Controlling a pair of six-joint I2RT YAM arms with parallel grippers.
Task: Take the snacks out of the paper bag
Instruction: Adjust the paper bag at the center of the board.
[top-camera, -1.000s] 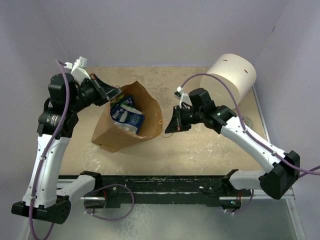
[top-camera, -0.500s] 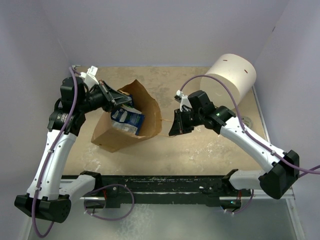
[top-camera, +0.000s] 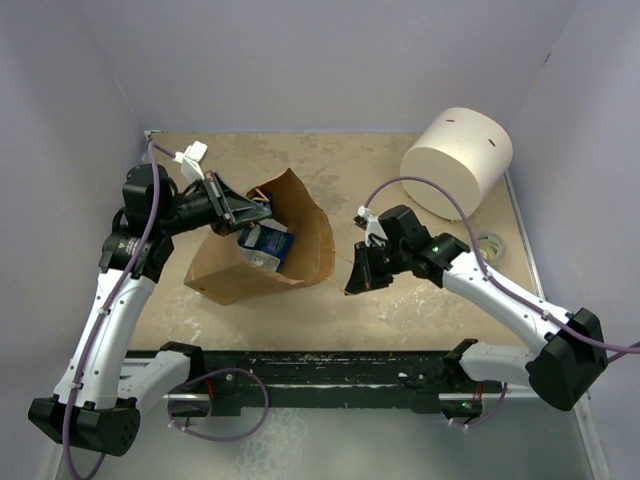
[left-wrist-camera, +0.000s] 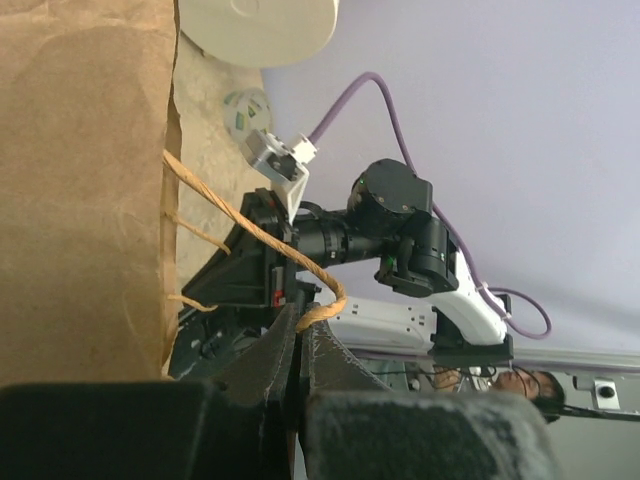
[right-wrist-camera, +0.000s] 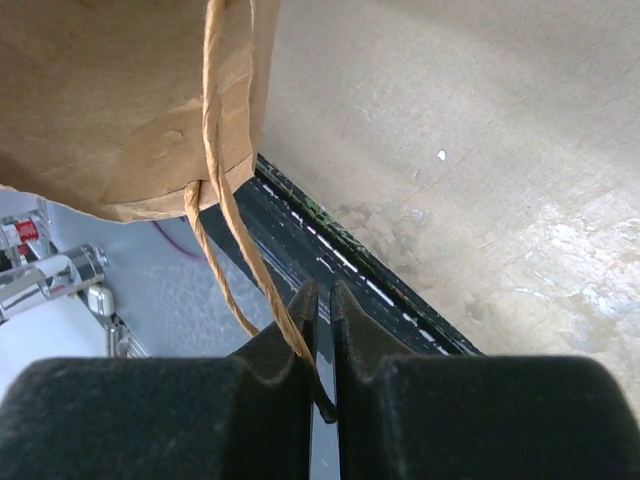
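Note:
The brown paper bag (top-camera: 235, 270) lies on the table left of centre, its mouth facing up and to the right. A blue-and-white snack packet (top-camera: 265, 243) shows in the mouth; other packets are hidden. My left gripper (top-camera: 243, 207) is at the mouth's far rim, shut on a tan loop handle (left-wrist-camera: 250, 225), with the bag wall (left-wrist-camera: 80, 180) to its left. My right gripper (top-camera: 356, 277) is just right of the bag, its jaws closed on the other loop handle (right-wrist-camera: 235, 215). That handle runs up to the bag's edge (right-wrist-camera: 120, 90).
A big white cylinder (top-camera: 457, 160) stands at the back right. A small tape roll (top-camera: 487, 245) lies behind my right arm. A black rail (top-camera: 320, 365) runs along the near edge. Purple walls close in on three sides.
My left gripper moved right to the bag's far rim. My right gripper moved toward the near edge with its handle. The bag's mouth has been pulled wider and nearer.

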